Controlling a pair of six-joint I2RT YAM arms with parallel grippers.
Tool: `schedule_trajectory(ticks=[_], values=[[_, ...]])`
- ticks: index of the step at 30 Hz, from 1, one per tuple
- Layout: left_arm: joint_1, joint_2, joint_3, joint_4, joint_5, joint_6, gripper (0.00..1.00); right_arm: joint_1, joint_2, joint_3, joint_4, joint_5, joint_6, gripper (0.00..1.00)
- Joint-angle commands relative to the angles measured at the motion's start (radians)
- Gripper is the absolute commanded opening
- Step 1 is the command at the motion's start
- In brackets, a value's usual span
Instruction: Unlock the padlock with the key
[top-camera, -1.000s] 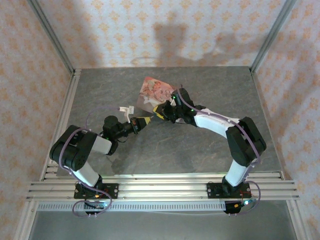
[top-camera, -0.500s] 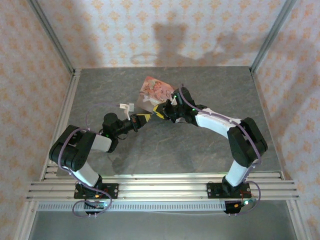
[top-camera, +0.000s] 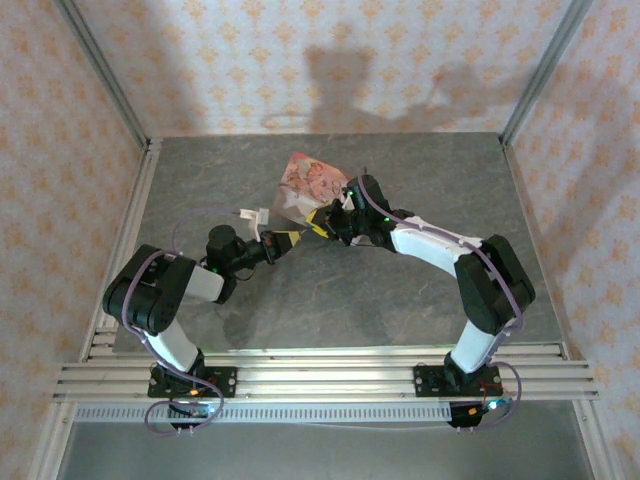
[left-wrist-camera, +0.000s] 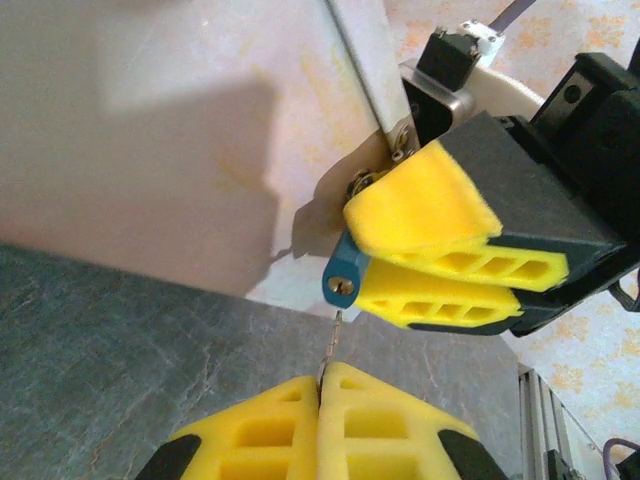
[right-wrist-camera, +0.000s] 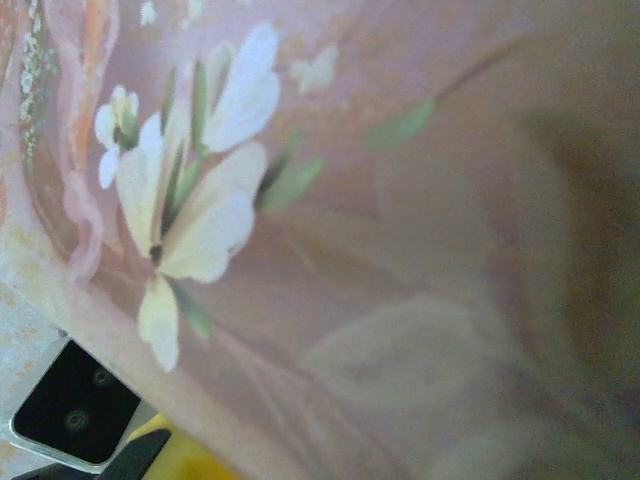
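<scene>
In the left wrist view we see our left gripper (left-wrist-camera: 320, 388) at the bottom centre of the frame. Its yellow fingers are pressed together on the key (left-wrist-camera: 332, 345), whose thin blade stands up out of the seam between them. Just above it, right of centre, our right gripper (left-wrist-camera: 358, 262) is clamped on the padlock (left-wrist-camera: 343, 277). The small blue body sticks out of the left end of its yellow pads, with the round keyhole face turned down toward the key. The key's tip sits just under that face; we cannot tell whether it touches. The pale side of the pink tin box (left-wrist-camera: 150, 130) covers the upper left, above the grey desk (left-wrist-camera: 120, 340).

From the top camera, both grippers meet near the middle of the desk, just below the pink tin box.
</scene>
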Motion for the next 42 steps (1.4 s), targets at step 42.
schedule_trajectory(ticks=[42], values=[[-0.016, 0.024, 0.043, 0.105, -0.055, -0.081, 0.0, -0.004, -0.016, 0.0, 0.091, -0.069, 0.052, 0.0]])
